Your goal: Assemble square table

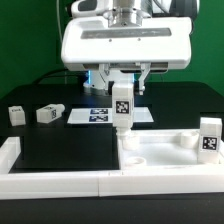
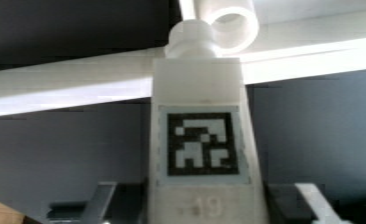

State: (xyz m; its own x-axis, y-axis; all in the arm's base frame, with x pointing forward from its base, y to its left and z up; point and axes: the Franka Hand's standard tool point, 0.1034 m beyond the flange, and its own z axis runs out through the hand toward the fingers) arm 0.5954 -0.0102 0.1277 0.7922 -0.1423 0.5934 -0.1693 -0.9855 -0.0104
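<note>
Black table (image 1: 60, 135): end effector (image 1: 121, 92) clamped on 1 upright leg (image 1: 122, 110), seemingly touching the square top (image 1: 165, 152).

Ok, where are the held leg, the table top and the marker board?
held leg (image 1: 121, 104): exterior view, on its black-white tag.
table top (image 1: 163, 153): exterior view, on its bare inner surface.
marker board (image 1: 97, 115): exterior view, on a printed tag.

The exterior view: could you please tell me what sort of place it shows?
Probably a robotics lab bench: a black table fenced by white border bars, a plain green backdrop, and the marker board, plus tagged parts such as the table leg in the gripper.
</note>
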